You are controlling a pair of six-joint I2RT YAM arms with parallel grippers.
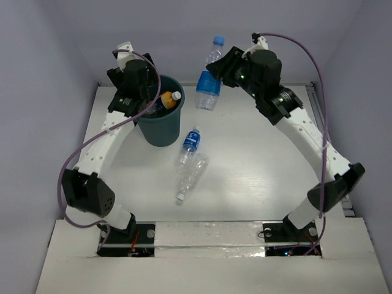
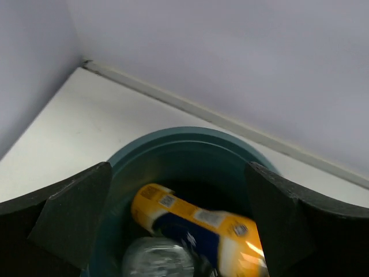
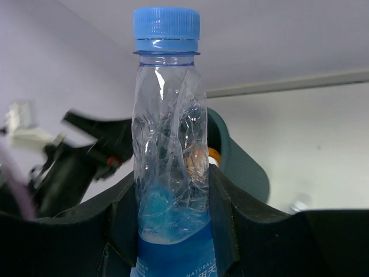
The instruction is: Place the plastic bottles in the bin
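Left gripper (image 2: 179,173): positioned directly over the bin (image 2: 190,135), fingers (image 2: 75,213) spread wide, nothing between them. The bin stands upright at about 10 o'clock on the tabletop (image 1: 257,171). Contents observed are an orange bottle (image 2: 196,228) lying tilted, its pale cap toward the rim on the 3 o'clock side in the top view, and a clear bottle (image 2: 155,259) beside it lower in the bin, only partly visible. Right gripper (image 3: 170,219): pinching a blue-capped bottle (image 3: 167,115) around the middle of the body, at the upper edge of its blue label. In the right wrist view this bottle is upright, cap uppermost, and its clear wall is crumpled. In the top view it is held in the air at about 12 o'clock, at 2 o'clock from the bin and apart from it. Two bottles lie on the tabletop near its centre. A second blue-labelled bottle (image 1: 190,142) lies at 5 o'clock from the bin, just beside its base. An unlabelled clear bottle (image 1: 190,177) lies at 6 o'clock from that one, cap end pointing toward 7 o'clock. Whether these two touch cannot be determined.
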